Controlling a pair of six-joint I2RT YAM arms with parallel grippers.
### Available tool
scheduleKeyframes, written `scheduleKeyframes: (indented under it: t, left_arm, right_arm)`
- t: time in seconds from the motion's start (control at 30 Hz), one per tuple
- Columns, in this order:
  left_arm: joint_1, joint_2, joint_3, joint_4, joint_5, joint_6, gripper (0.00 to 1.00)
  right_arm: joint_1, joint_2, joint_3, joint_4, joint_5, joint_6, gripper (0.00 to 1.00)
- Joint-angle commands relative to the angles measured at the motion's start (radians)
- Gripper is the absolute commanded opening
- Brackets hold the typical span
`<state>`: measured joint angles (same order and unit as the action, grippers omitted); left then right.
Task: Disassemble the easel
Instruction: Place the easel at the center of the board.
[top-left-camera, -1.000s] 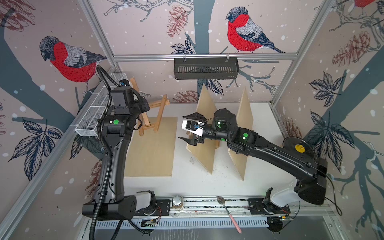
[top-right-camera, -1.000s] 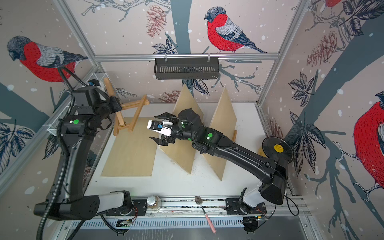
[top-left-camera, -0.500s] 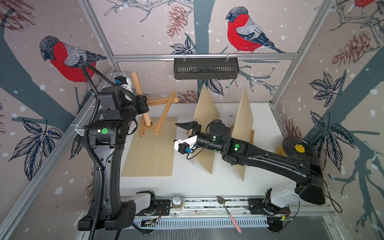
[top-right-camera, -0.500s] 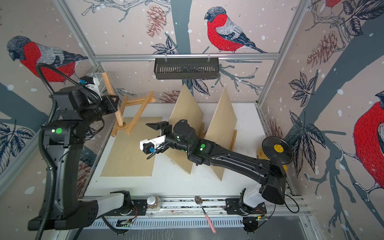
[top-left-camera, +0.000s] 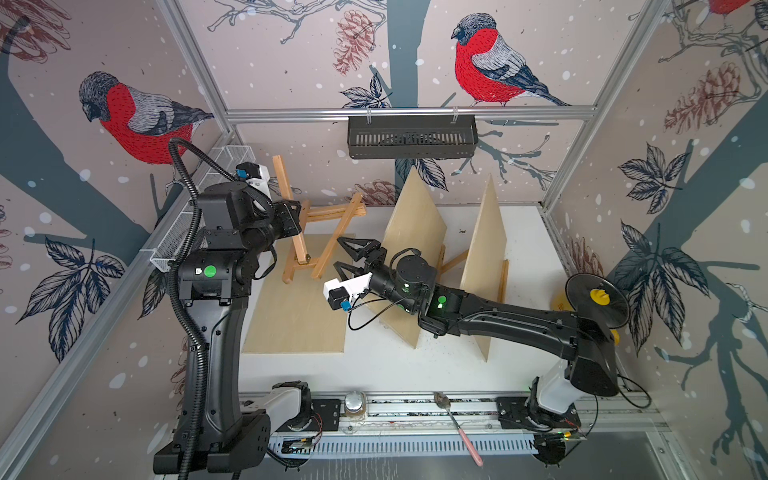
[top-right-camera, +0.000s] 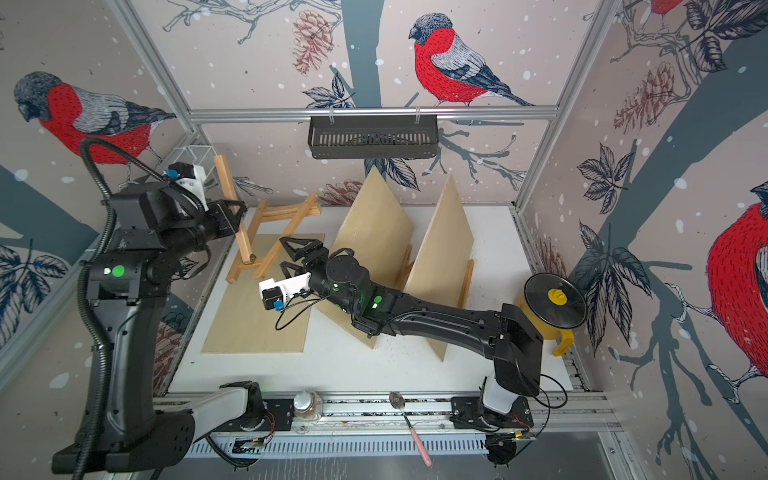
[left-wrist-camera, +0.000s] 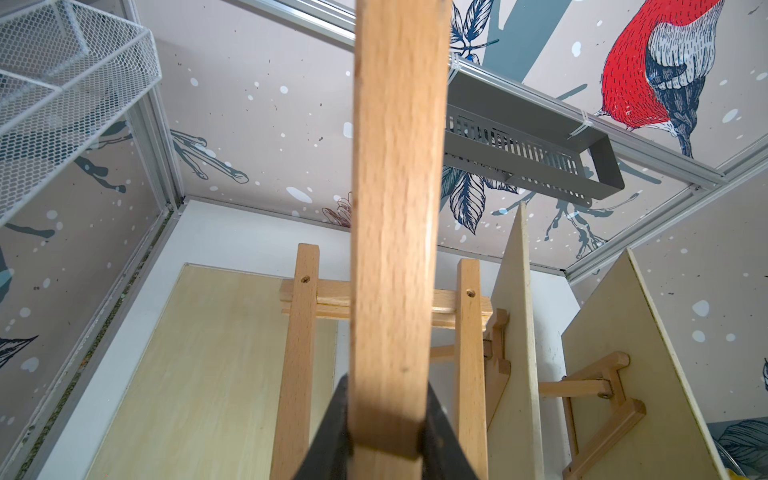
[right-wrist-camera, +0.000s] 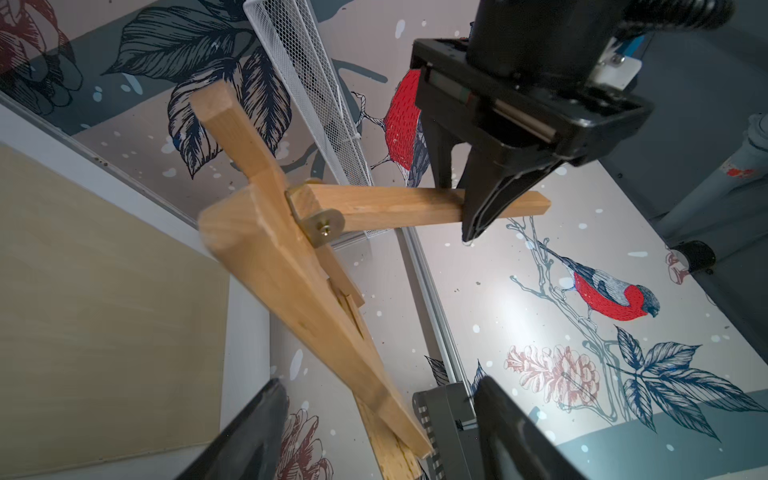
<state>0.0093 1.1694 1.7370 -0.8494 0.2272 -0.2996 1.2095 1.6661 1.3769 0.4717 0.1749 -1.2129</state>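
Right wrist view: left gripper (right-wrist-camera: 482, 208) clamps the hinged strut (right-wrist-camera: 395, 205) of the light wooden easel (right-wrist-camera: 291, 270). In a top view, right gripper (top-left-camera: 340, 252), jaws wide, sits just right of the diagonal legs (top-left-camera: 348, 224).

Black arms (top-left-camera: 216, 332), green status dots (top-left-camera: 210, 271), white wrist cameras (top-left-camera: 347, 286).

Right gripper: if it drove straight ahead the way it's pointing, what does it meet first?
Most likely the easel, which the left gripper holds up: its slanted leg lies just ahead of the open right gripper. Exact depth is unclear.
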Motion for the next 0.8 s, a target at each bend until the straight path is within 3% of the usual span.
scheduleKeyframes:
  t: [0.0,0.33,0.53,0.73,0.77]
  left_arm:
    - [0.0,-0.012,-0.003,0.06,0.036,-0.012,0.06]
    - [-0.001,-0.017,0.002,0.092,0.118,-0.03,0.06]
    - [-0.001,-0.019,0.003,0.11,0.155,-0.042,0.06]
    - [0.0,-0.023,0.004,0.112,0.149,-0.04,0.06]
    - [-0.001,-0.023,0.004,0.112,0.147,-0.04,0.06]
  right_arm:
    - [0.004,0.009,0.023,0.019,0.004,-0.033,0.72]
    - [0.006,0.046,0.147,-0.164,-0.017,-0.062,0.57]
    - [0.007,0.083,0.21,-0.242,-0.018,-0.079,0.4]
    - [0.009,0.119,0.272,-0.291,0.011,-0.092,0.08]
    - [0.009,0.119,0.269,-0.281,0.021,-0.095,0.07]
